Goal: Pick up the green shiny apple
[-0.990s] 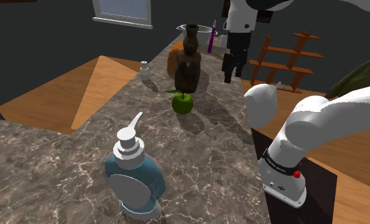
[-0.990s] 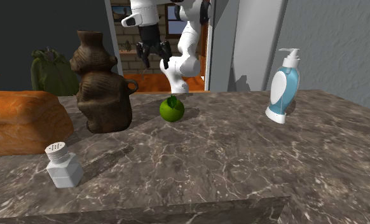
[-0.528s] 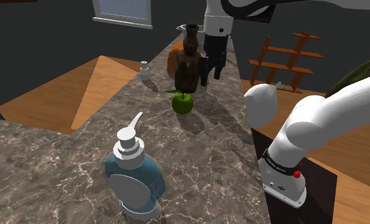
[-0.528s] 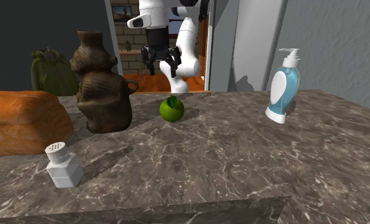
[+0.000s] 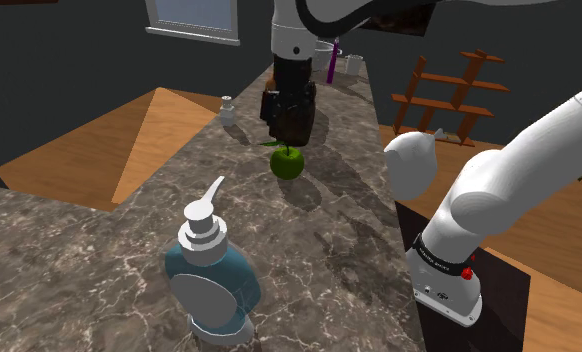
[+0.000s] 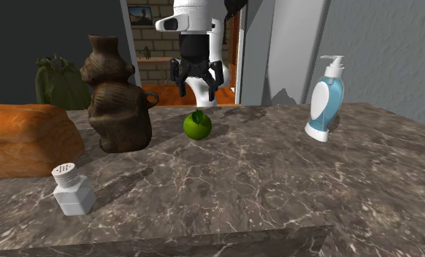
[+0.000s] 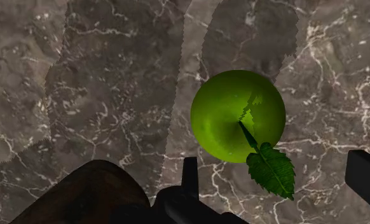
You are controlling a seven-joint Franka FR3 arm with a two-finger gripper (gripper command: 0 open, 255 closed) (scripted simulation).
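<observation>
A shiny green apple [image 5: 287, 164] with a leaf on its stem rests on the dark marble counter [image 5: 349, 240]. My black gripper [image 5: 284, 113] hangs open just above it, in front of a brown jug. In the second exterior view the gripper [image 6: 196, 87] hovers over the apple [image 6: 197, 126] with its fingers spread and a gap below them. Seen from the wrist, the apple [image 7: 231, 114] lies on the marble ahead of the gripper [image 7: 277, 164], nearer one finger [image 7: 190, 173] than the other, touching neither.
A brown bear-shaped jug [image 6: 117, 98] stands close beside the apple, its top at the wrist view's edge [image 7: 82, 194]. A loaf of bread [image 6: 28, 139], a white shaker [image 6: 72, 190] and a blue soap dispenser [image 5: 211, 270] also stand on the counter.
The arm has swung toward the shoulder view's left and lowered, bringing the gripper from beside the counter to right above the apple. The fingers stay open. The apple has not moved.
</observation>
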